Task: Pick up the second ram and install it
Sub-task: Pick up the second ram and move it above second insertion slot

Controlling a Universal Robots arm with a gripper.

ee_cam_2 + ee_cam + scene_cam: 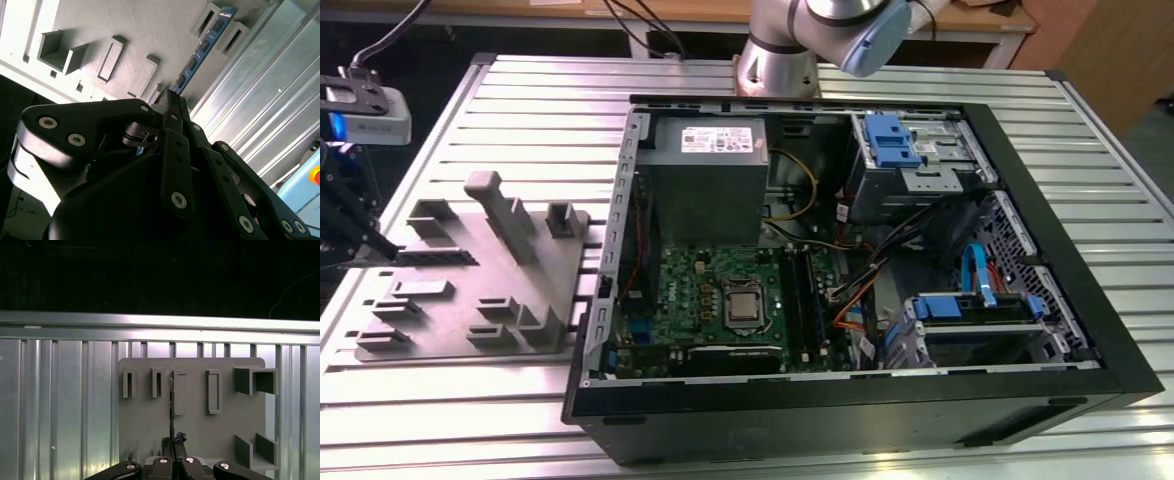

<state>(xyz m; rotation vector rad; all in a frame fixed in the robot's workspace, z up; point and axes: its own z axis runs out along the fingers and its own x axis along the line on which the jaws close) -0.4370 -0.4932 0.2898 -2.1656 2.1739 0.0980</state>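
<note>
black fingers [172,100] pinched tight on the second ram [202,46], edge-on at the grey tray [140,25].

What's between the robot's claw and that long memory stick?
Nothing. In the second wrist view the gripper is shut directly on one end of the second ram, with no gap between them.

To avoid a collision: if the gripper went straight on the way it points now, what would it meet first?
Probably the grey fixture tray: the gripper, shut on the second ram, points at its face. Depth between them is unclear.
</note>
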